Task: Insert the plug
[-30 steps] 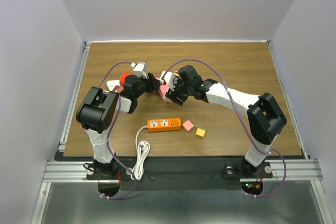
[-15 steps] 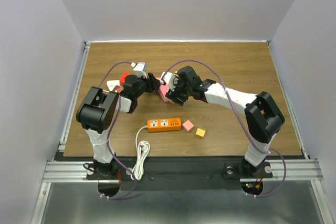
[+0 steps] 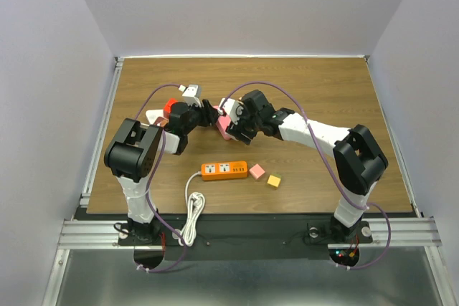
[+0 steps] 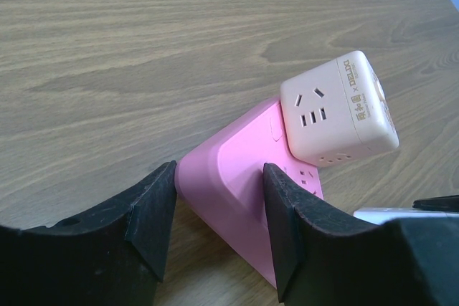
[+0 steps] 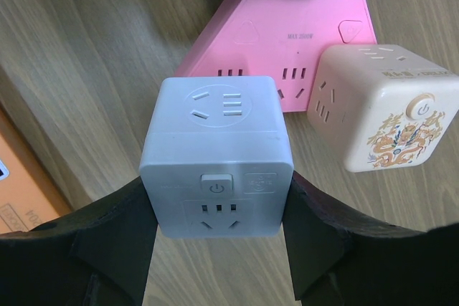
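Observation:
My left gripper (image 4: pixel 219 202) is shut on a pink triangular power socket (image 4: pixel 240 177) that rests on the table, one finger on each side. A cream cube adapter (image 4: pixel 338 109) sits on the pink socket's far end. My right gripper (image 5: pixel 215 202) is shut on a grey cube plug adapter (image 5: pixel 215 152) and holds it just in front of the pink socket (image 5: pixel 287 30), beside the cream cube (image 5: pixel 384 109). In the top view both grippers, the left (image 3: pixel 209 115) and the right (image 3: pixel 234 125), meet at the pink socket (image 3: pixel 224 128) mid-table.
An orange power strip (image 3: pixel 224 170) lies near the front with its white cord (image 3: pixel 192 213) coiled over the table edge. A pink block (image 3: pixel 257 171) and a yellow block (image 3: pixel 273 180) lie to its right. A red and white object (image 3: pixel 169 107) sits behind the left arm.
My right arm has barely moved. The left gripper has not moved.

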Tool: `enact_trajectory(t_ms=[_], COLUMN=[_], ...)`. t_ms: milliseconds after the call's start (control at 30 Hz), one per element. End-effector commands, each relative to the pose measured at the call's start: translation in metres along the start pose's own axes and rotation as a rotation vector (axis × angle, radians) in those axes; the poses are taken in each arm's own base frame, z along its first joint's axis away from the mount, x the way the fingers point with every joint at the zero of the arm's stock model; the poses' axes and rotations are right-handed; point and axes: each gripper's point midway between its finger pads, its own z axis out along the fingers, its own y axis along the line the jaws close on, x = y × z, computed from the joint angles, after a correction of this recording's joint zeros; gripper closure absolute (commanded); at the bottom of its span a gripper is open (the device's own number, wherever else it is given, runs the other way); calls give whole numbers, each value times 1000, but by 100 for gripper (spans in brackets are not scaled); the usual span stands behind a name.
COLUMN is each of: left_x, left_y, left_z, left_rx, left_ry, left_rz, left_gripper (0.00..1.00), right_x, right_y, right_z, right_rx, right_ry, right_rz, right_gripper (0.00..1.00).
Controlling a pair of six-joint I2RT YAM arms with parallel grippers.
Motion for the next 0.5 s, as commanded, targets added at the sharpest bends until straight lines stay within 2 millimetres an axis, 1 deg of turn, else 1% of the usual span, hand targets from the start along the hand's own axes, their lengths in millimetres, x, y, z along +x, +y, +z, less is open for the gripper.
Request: enact_trajectory(t_ms=[0,467], left_x=[22,25], left_y=[4,3], left_z=[1,1], left_rx=[-10,-11], left_ry=[82,94], left_rz=[49,57], left_gripper=[50,51], right_x=[-30,-34], right_y=[-13,-22], right_z=[0,2], right_rx=[44,65], right_ry=[-73,-82], right_rz=[-30,-35], right_gripper=[98,99])
